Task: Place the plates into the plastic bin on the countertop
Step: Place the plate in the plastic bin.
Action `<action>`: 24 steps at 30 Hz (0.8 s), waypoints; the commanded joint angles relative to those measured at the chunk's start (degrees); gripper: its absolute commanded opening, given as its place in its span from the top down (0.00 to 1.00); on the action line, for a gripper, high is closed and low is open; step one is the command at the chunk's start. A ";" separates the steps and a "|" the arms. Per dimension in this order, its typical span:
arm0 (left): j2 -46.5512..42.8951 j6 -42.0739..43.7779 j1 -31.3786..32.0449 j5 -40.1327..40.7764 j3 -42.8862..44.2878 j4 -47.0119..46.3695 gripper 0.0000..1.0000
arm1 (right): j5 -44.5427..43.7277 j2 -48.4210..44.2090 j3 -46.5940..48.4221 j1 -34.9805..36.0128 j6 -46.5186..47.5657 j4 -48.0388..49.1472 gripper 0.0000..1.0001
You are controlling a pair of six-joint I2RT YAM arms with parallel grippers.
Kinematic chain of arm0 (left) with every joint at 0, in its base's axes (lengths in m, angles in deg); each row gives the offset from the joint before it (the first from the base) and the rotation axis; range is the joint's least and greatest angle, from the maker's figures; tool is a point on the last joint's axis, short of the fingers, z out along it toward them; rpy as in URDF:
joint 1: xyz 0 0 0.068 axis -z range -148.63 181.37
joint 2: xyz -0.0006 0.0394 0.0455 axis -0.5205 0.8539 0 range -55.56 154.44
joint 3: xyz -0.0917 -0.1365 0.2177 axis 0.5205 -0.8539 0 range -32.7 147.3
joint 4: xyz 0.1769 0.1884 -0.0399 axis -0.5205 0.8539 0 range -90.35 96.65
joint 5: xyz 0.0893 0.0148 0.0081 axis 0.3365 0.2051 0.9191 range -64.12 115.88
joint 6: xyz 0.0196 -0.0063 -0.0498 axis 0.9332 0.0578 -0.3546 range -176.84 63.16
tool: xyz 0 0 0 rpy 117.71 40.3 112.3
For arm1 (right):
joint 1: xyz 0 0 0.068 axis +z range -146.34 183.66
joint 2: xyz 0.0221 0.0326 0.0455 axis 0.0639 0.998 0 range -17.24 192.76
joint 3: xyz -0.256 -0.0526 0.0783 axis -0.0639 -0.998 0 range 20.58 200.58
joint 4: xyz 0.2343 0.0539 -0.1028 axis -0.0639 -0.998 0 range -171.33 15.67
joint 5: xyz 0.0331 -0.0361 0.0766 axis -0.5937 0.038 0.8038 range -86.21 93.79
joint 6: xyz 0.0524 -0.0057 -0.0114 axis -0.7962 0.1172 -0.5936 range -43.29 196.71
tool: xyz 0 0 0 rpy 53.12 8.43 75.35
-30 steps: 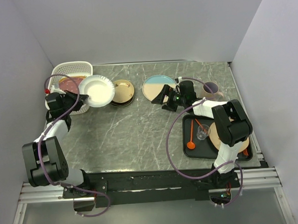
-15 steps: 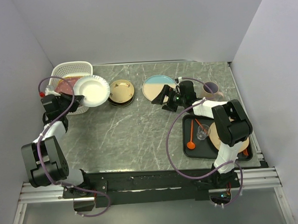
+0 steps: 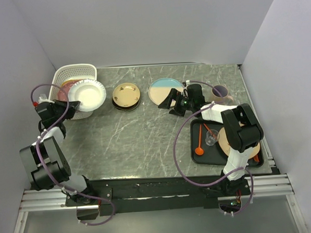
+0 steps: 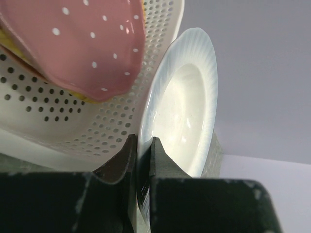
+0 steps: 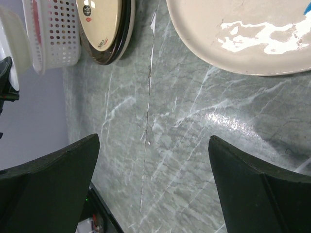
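Note:
My left gripper [image 3: 67,106] is shut on the rim of a white plate [image 3: 86,95], held tilted over the near right edge of the white plastic bin [image 3: 75,73]. In the left wrist view the gripper [image 4: 144,150] pinches the white plate [image 4: 182,107] beside the bin's perforated wall [image 4: 73,121]. A pink polka-dot plate [image 4: 82,39] lies in the bin. A small tan plate, stacked on a dark plate [image 3: 126,95], and a blue-and-cream plate [image 3: 165,89] sit on the countertop [image 3: 135,133]. My right gripper [image 3: 171,102] is open and empty, just in front of the blue-and-cream plate [image 5: 243,34].
A black tray [image 3: 199,155] at the right holds an orange spoon [image 3: 199,145], a clear glass [image 3: 212,137] and an orange-brown plate [image 3: 226,144]. A purple mug [image 3: 219,94] stands behind it. Walls close in the left, back and right.
My left gripper has moved left with the white plate, from beside the tan plate to over the bin's edge. The right arm has not moved.

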State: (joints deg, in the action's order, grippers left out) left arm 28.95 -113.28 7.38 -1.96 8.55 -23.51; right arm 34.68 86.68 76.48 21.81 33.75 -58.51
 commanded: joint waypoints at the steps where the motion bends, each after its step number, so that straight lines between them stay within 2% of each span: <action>1: -0.31 -2.88 -1.85 -3.72 0.41 -8.22 0.99 | 0.04 -1.79 0.09 0.66 0.77 1.50 0.00; 14: 1.01 -4.19 -5.89 -2.84 0.67 -9.45 0.99 | 0.04 -1.44 0.18 0.83 0.60 1.50 0.00; 24: 1.62 -4.11 -6.33 0.06 0.84 -9.27 0.99 | 0.66 -1.61 0.35 0.74 0.07 1.85 0.00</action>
State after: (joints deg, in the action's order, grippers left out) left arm 30.85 -115.23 1.41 -1.54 8.03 -25.83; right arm 34.77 86.68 76.48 22.10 33.75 -58.51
